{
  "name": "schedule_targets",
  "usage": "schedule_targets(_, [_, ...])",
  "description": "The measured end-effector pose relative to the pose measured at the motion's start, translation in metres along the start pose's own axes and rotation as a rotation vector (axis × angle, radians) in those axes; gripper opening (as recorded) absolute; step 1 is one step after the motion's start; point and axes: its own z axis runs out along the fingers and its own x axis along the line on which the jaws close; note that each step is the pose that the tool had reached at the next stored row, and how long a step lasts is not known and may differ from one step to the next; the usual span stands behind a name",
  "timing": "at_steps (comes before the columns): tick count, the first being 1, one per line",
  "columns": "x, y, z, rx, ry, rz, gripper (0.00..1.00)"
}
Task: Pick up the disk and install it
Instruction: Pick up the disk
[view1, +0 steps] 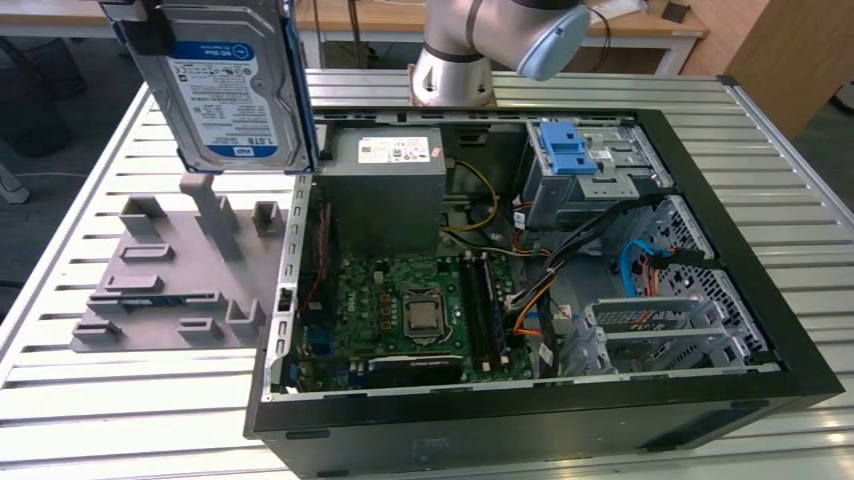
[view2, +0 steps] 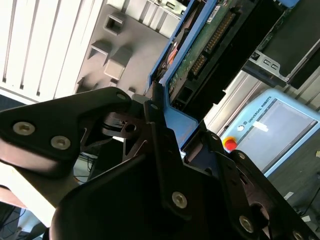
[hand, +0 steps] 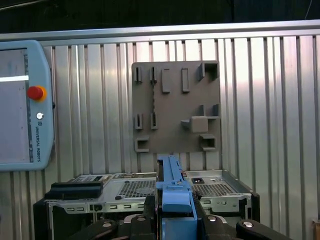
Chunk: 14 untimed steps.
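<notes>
Slatted table (view1: 134, 400) carries an open computer case (view1: 534, 425), spread from centre to three o'clock of the exterior view. Grey fixture plate (view1: 160, 290) lies just beside the case at nine o'clock. Inside the case there is a grey metal box (view1: 387, 185) at twelve o'clock and a silver cage (view1: 594, 175) with a blue latch (view1: 567, 150) at one o'clock. The disk (view1: 234, 85) hangs upright at eleven o'clock, above the plate and apart from everything below. Gripper (view2: 180, 131), second wrist view: jaws clamped on the disk's blue carrier edge.

Risks, as judged:
- The hold is on a narrow plastic rim with the heavy body hanging below, so a swing could pivot or slip it.
- Loose cables (view1: 561, 265) lie near the cage and could snag.
- A tilted approach would jam the carrier against the cage walls.
</notes>
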Motion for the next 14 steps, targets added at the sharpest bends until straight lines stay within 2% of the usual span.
schedule_targets(14, [0.0077, -0.0222, 0.0005, 0.0001, 0.0, 0.0, 0.37])
